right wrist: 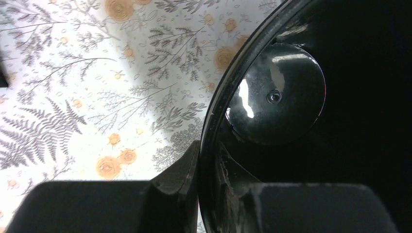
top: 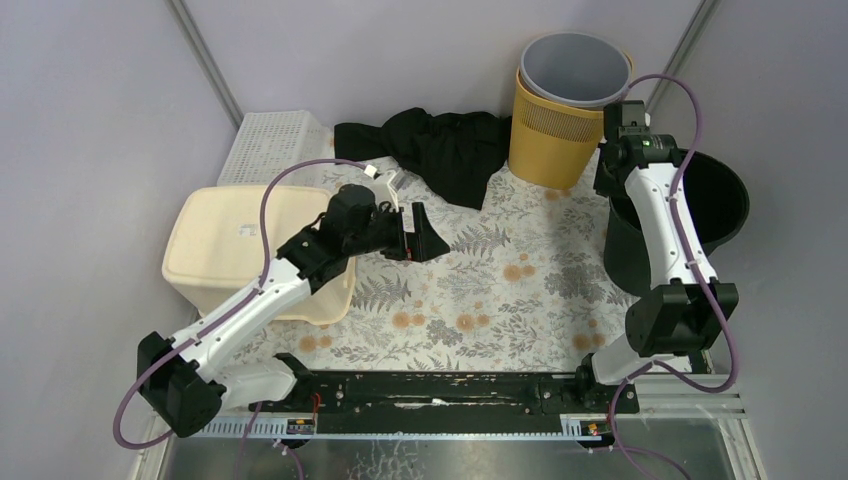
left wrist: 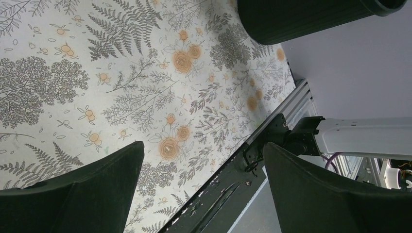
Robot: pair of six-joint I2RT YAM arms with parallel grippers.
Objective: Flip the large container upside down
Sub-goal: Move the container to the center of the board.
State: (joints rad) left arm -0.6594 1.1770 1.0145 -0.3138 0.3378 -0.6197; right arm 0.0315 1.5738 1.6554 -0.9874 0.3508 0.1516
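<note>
A large black bucket stands mouth up at the right of the table. My right gripper is shut on its left rim. In the right wrist view one finger lies outside the rim, the other is inside, and the bucket's shiny bottom shows. My left gripper is open and empty above the table's middle, pointing right. In the left wrist view its fingers stand wide apart around my left gripper's midpoint, and the bucket's wall shows far off.
A cream tub sits bottom up at the left, under the left arm. A white crate, a black cloth and a yellow basket holding a grey bin stand along the back. A black rail runs along the near edge.
</note>
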